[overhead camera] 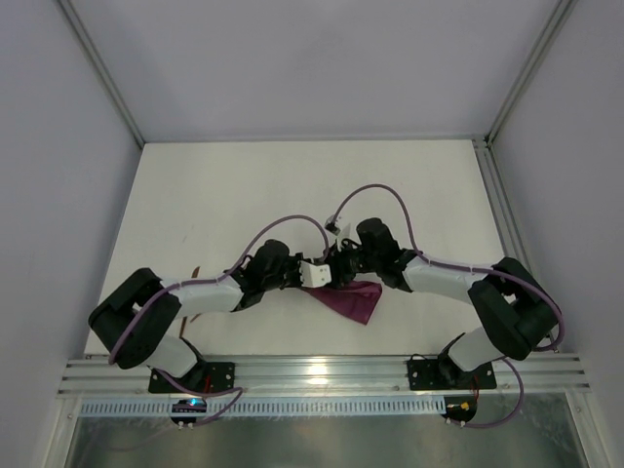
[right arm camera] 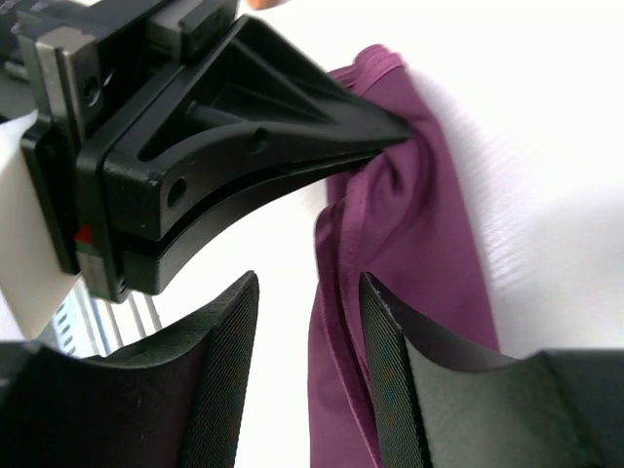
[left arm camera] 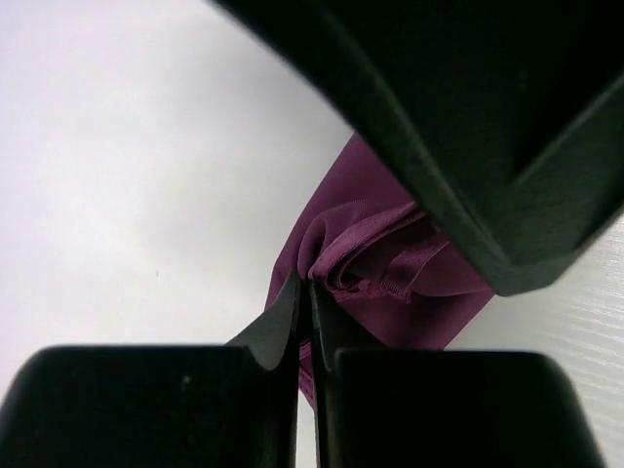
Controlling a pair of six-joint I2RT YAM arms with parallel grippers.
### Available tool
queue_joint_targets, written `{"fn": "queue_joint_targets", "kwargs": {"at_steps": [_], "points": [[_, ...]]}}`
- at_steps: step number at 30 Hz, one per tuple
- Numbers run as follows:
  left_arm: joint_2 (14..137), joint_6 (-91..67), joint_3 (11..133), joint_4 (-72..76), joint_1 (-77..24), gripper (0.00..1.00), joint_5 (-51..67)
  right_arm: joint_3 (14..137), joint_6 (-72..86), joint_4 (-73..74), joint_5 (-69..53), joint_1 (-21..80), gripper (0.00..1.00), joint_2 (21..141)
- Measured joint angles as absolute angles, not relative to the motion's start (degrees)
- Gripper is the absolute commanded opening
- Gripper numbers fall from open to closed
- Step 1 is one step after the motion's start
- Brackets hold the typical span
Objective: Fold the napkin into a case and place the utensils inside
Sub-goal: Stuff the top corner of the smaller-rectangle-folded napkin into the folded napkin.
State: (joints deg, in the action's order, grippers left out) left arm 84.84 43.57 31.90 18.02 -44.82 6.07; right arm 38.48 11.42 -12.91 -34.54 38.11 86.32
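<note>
- The plum-purple cloth napkin (overhead camera: 348, 298) is bunched up in the middle of the white table (overhead camera: 292, 185), close to its near edge, between the two wrists.
- From the pinched point the cloth fans out in a rough triangle whose tip points toward the near edge. I cannot tell whether that tip rests on the table.
- The left arm (overhead camera: 195, 297) runs low from the near-left corner, elbow folded back, with its forearm reaching right toward the table's middle.
- The left gripper (left arm camera: 304, 288) is clamped tight on a gathered fold of the napkin. Its black fingers (right arm camera: 292, 146) meet at the tips, and the cloth puckers into creases there.
- The right arm (overhead camera: 458, 278) mirrors it from the near-right corner, forearm reaching left, so the two wrists almost meet nose to nose.
- The right gripper (right arm camera: 310, 292) is released, its ribbed fingers (right arm camera: 229, 370) well apart and gripping nothing.
- The hemmed edge of the napkin hangs down into the gap between those parted fingers, and the cloth passes behind the one on the right of the right wrist view.
- The right gripper's tips sit just below the left gripper's pinch, very near it.
</note>
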Motion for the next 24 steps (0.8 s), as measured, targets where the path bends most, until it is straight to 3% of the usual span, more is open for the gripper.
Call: {"fn": "queue_joint_targets", "kwargs": {"at_steps": [8, 24], "points": [[84.55, 40.88, 32.56, 14.02, -44.16, 0.0, 6.52, 38.59, 12.4, -13.87, -24.38, 40.14, 0.56, 86.35], [84.77, 43.9, 31.29, 13.28, -43.97, 0.0, 5.67, 41.89, 17.3, -23.27, -20.62, 43.79, 0.61, 98.5]]}}
